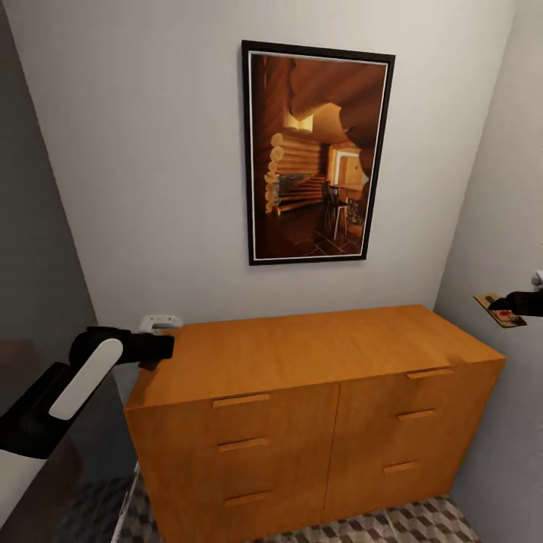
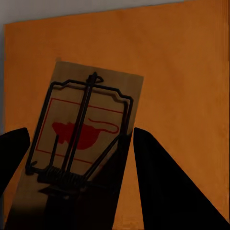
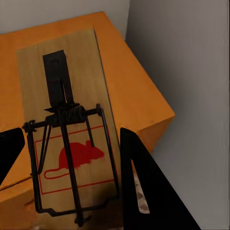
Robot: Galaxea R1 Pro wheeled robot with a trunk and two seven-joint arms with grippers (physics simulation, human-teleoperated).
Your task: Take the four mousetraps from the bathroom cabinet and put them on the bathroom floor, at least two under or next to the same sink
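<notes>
Two mousetraps are showing, one in each of your grippers.

Item, left gripper (image 1: 162,348): it is hanging at the far left corner of the cabinet (image 1: 302,354), and in the left wrist view its fingers (image 2: 167,182) are pinching the left mousetrap (image 2: 84,143) by the board's long edges, above the orange top.

Item, right gripper (image 1: 504,305): it is hanging off the far right end of the cabinet, close to the right wall (image 1: 498,188), its fingers (image 3: 148,187) pinching the right mousetrap (image 1: 498,309) the same way.

Item, cabinet: its drawer fronts are all sitting flush, so you cannot tell what is lying inside; nothing is resting on the top in the head view.

Item, bathroom floor (image 1: 422,524): a cube-patterned strip is showing in front of the cabinet, bare of traps.

Hazards, as judgement: both grips are edge pinches on thin boards, so a trap is liable to twist out or drop if you are swinging fast or brushing the wall or the cabinet edge. Lowering both arms together is risking a knock against the drawer handles (image 1: 241,400).
</notes>
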